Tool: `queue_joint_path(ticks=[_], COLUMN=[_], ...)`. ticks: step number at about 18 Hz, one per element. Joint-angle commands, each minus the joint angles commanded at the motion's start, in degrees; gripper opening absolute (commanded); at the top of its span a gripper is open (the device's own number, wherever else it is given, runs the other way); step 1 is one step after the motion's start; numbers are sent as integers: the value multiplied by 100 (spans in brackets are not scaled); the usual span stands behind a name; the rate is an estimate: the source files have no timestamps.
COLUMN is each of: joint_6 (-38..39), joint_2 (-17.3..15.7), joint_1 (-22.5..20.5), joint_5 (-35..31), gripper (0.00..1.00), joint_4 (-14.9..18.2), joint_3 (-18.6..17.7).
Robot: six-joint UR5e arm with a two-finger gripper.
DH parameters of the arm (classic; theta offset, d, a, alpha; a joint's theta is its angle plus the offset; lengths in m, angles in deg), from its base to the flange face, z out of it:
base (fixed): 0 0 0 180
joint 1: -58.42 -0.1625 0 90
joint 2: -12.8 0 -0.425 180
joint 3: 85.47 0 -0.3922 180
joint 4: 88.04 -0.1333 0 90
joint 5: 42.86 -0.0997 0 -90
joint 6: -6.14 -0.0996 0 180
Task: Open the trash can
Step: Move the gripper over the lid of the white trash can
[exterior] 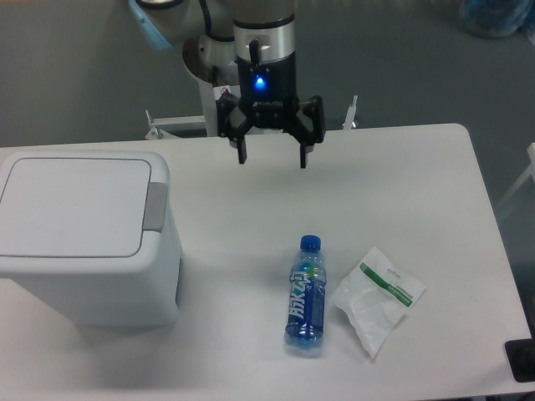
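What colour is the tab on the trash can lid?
Grey, on the trash can lid's right edge; the camera view shows it.

This looks like a robotics lab or test room. A plain white rectangular tabletop (pixel 401 184) stands on a bare grey floor (pixel 75 75). Just behind the tabletop's far edge, a silver cylindrical arm pedestal (pixel 219 92) is bolted to a metal base frame. The items on the tabletop are staged test props: a boxy white plastic trash can (pixel 84 238), a blue-capped clear plastic bottle (pixel 304 294) and a crumpled white plastic bag (pixel 376 299).
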Motion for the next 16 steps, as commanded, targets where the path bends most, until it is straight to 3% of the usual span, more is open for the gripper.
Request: queue_joint_path(ticks=[7, 16], joint_6=[1197, 1602], joint_2=[211, 729], joint_1=[35, 404], joint_5=[694, 809], gripper=[100, 100], joint_4=[0, 0], joint_3=[439, 870])
